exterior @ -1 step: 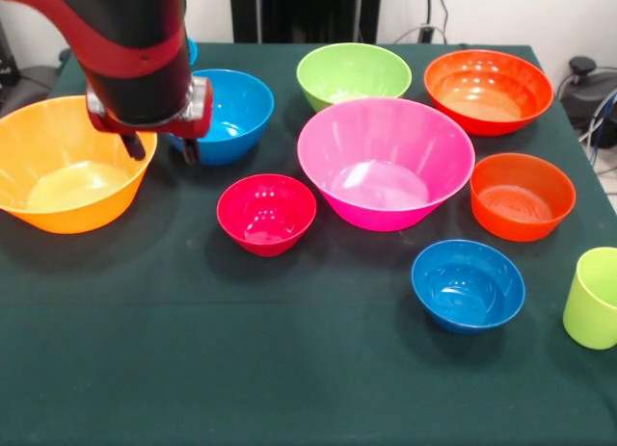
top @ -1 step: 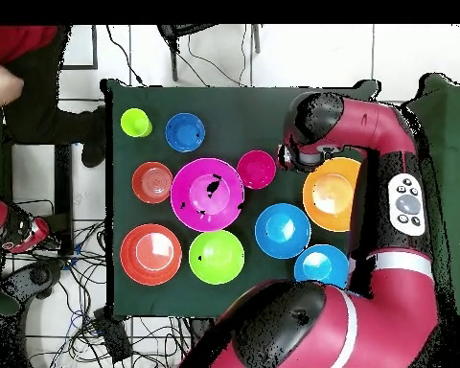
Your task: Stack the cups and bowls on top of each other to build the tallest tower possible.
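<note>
In the front view, left to right: a large orange bowl [exterior @ -1 step: 67,167], the gripper [exterior @ -1 step: 162,149] hanging with fingers apart between it and a medium blue bowl [exterior @ -1 step: 224,114], a small crimson bowl [exterior @ -1 step: 266,213], the big pink bowl [exterior @ -1 step: 386,162], a small blue bowl [exterior @ -1 step: 469,283] and the lime cup [exterior @ -1 step: 592,300] at the near right. Nothing is stacked. The overhead view shows another blue bowl [top @ -1 step: 321,265] beside the arm [top @ -1 step: 387,201].

arm: reaching down from above | end effector [exterior @ -1 step: 161,149]: two dark fingertips apart (nothing between)
</note>
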`<control>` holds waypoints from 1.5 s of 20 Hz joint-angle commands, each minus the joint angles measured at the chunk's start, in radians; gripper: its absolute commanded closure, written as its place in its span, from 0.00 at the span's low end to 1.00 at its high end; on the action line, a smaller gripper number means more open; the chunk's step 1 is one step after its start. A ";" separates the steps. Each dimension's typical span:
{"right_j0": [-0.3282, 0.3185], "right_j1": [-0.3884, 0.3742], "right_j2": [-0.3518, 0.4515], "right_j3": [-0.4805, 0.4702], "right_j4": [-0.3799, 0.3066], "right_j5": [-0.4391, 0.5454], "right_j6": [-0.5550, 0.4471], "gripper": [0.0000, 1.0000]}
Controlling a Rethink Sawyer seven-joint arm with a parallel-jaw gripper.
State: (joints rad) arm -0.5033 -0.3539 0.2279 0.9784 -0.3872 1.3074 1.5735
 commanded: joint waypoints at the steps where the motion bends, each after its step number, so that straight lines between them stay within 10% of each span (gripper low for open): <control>1: 0.045 -0.133 -0.009 0.150 -0.011 0.009 -0.035 0.00; 16: 0.171 -0.201 -0.128 0.402 0.297 -0.211 0.546 0.00; 30: 0.214 -0.102 -0.185 0.382 0.217 -0.179 0.501 0.00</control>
State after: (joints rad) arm -0.3050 -0.5351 0.0514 1.2892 -0.0935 1.1290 2.0329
